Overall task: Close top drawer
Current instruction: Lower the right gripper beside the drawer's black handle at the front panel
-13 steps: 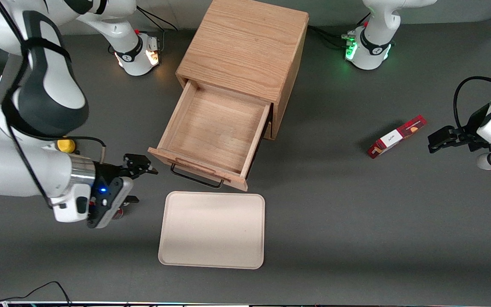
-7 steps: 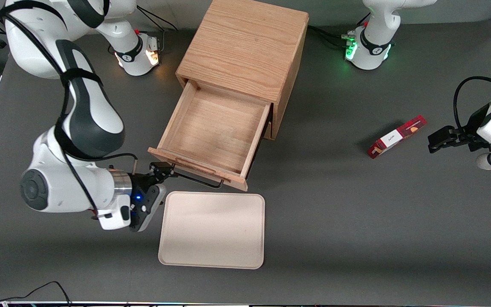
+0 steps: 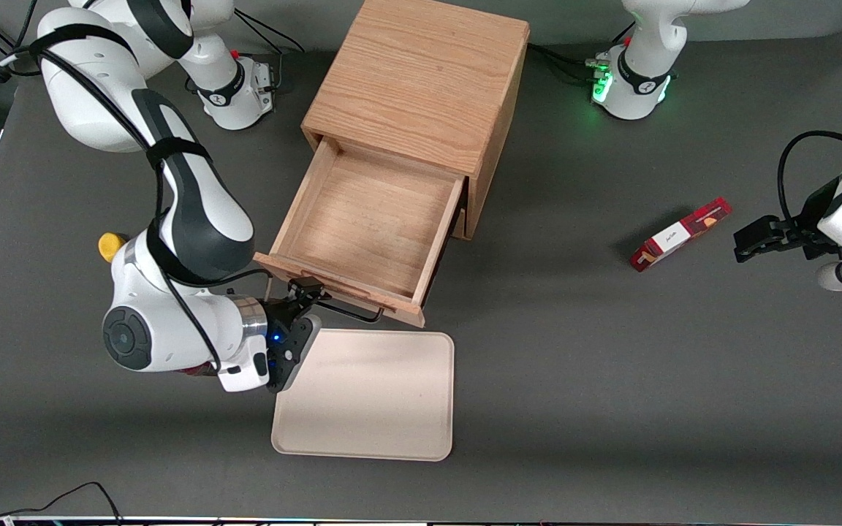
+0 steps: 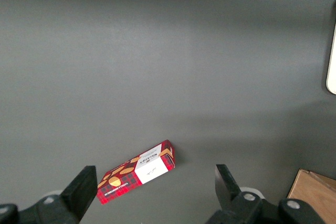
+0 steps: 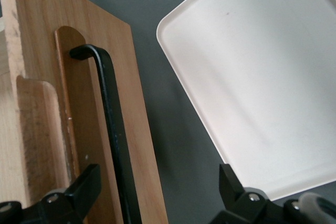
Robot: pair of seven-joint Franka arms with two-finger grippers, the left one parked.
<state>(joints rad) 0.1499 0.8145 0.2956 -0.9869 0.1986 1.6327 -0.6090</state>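
Note:
The oak cabinet stands at the middle of the table. Its top drawer is pulled out toward the front camera and is empty. Its thin black bar handle runs along the front panel. My right gripper is open, in front of that panel, at the handle's end toward the working arm. In the right wrist view the handle and the front panel pass between the spread fingers of the gripper, which hold nothing. The lower drawer is hidden.
A beige tray lies on the table just in front of the drawer, close under my gripper, and shows in the right wrist view. A red box lies toward the parked arm's end. A yellow object sits beside my arm.
My right arm has swung from beside the drawer's corner to in front of its front panel. The open gripper now straddles the handle's end. The drawer has not moved.

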